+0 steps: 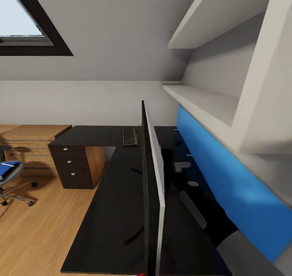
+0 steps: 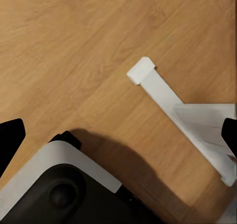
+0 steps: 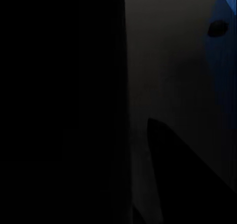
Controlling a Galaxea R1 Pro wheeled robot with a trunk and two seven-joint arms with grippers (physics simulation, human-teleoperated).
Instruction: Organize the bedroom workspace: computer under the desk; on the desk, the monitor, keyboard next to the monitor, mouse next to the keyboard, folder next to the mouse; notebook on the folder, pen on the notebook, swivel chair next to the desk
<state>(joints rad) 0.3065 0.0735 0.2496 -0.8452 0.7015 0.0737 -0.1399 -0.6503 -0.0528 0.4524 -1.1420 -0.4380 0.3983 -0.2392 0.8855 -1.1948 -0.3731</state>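
We are looking down along the desk (image 1: 109, 211), its glossy black top running away from us toward the far wall. Nearest to us, the monitor (image 1: 147, 178) is standing edge-on along the desktop, black face to our left, white rear edge (image 1: 156, 166) to our right, and a small red dot (image 1: 141, 274) is showing at its near bottom corner. Just behind the screen our right arm (image 1: 243, 251) is reaching in from the lower right, a grey sleeve leading into dark links between the monitor and the long blue panel (image 1: 231, 178) on the wall. We are seeing only darkness and a dark slanted shape in the right wrist view, so we cannot tell how the right fingers are set.

In the left wrist view we are hovering over wood floor (image 2: 74, 46), with the white leg (image 2: 163, 93) of the desk and our own white-and-black base (image 2: 59, 184) below. Black fingertips (image 2: 10, 137) are peeking in at opposite edges of that picture, far apart, so the left gripper (image 2: 118, 135) is spread wide and holding nothing.

Farther along, the keyboard (image 1: 129, 136) is lying flat on the desk near its far end, well apart from us and just left of the monitor's line. Left of that, the drawer unit (image 1: 73, 166) with round silver knobs is sitting under the desk's side wing.

Out at the left edge, the swivel chair (image 1: 10, 178) is standing on the floor, well apart from the desk, with the blue folder (image 1: 9, 168) lying on its seat
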